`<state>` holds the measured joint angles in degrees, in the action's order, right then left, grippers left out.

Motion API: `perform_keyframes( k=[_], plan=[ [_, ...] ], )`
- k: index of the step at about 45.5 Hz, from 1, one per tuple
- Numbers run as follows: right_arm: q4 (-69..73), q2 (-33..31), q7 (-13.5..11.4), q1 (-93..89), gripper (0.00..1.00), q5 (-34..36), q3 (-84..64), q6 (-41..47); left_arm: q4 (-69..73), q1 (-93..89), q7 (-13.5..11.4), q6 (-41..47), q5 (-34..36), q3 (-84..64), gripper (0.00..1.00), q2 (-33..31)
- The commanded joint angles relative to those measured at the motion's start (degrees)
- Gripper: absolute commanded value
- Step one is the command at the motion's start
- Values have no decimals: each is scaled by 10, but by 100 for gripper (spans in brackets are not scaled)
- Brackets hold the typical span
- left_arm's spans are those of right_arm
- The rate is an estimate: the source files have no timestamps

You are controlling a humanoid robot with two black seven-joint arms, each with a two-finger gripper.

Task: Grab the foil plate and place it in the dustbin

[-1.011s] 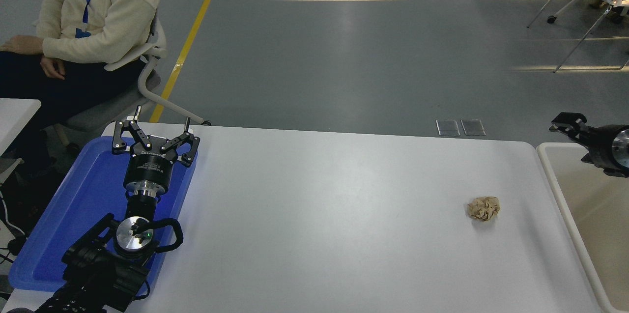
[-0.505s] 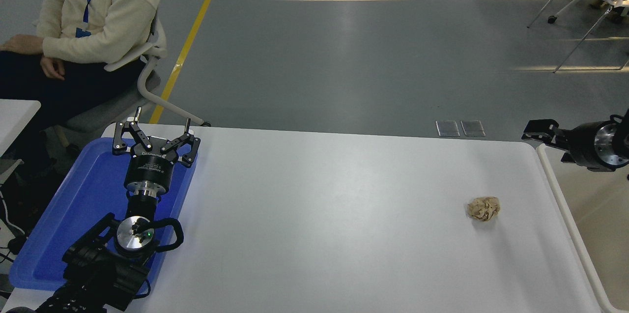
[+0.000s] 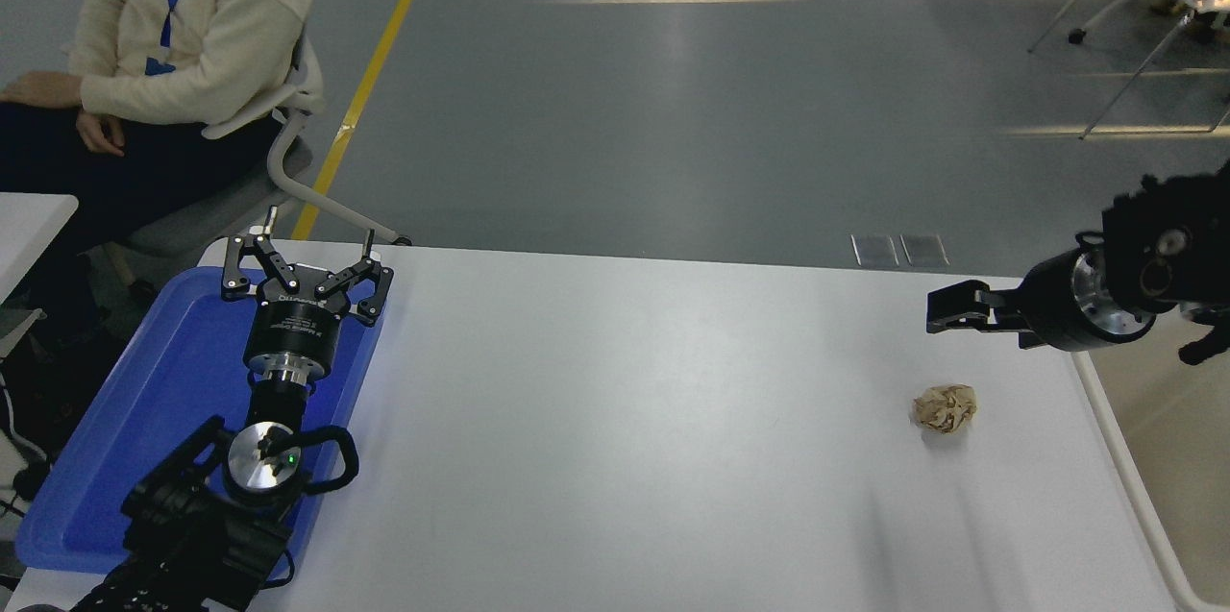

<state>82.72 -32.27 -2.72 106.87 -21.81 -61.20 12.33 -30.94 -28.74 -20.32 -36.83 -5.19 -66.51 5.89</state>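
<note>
The foil plate is out of view. The dustbin (image 3: 1126,458) shows only in part at the right edge, with an off-white rim and beige inner walls. My right gripper (image 3: 948,309) reaches in from the right and hangs over the table's right part, just left of the dustbin's rim. It is a little beyond the crumpled tan paper ball, seen side-on, and nothing shows in it. My left gripper (image 3: 318,230) is parked at the lower left over the blue tray, open with nothing in it.
A crumpled tan paper ball (image 3: 946,406) lies on the white table (image 3: 625,420) near its right side. A flat blue tray (image 3: 144,410) lies at the table's left end under the left arm. A person (image 3: 183,16) sits on a chair beyond the far left corner.
My right arm has swung left and forward, from above the dustbin to above the table's right part near the paper ball. The left arm has not moved.
</note>
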Motion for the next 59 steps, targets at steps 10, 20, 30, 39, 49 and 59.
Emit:
perform_keyframes(
  k=[10, 20, 30, 39, 49, 59],
  plan=[
    [95, 162, 4, 105, 100, 139, -53, 25, 0, 0, -1, 0, 0, 1, 100, 0],
    [95, 232, 4, 136, 100, 173, -58, 79, 0, 0, -1, 0, 0, 1, 100, 0],
    [88, 283, 0, 156, 100, 212, -89, 104, 0, 0, 0, 0, 0, 1, 100, 0],
    [86, 287, 1, 161, 100, 224, -106, 141, 0, 0, -1, 0, 0, 1, 100, 0],
    [76, 289, 3, 143, 100, 296, -97, 137, 0, 0, 0, 0, 0, 0, 100, 0],
    [74, 286, 7, 140, 100, 291, -103, 144, 0, 0, -1, 0, 0, 1, 100, 0]
  ],
)
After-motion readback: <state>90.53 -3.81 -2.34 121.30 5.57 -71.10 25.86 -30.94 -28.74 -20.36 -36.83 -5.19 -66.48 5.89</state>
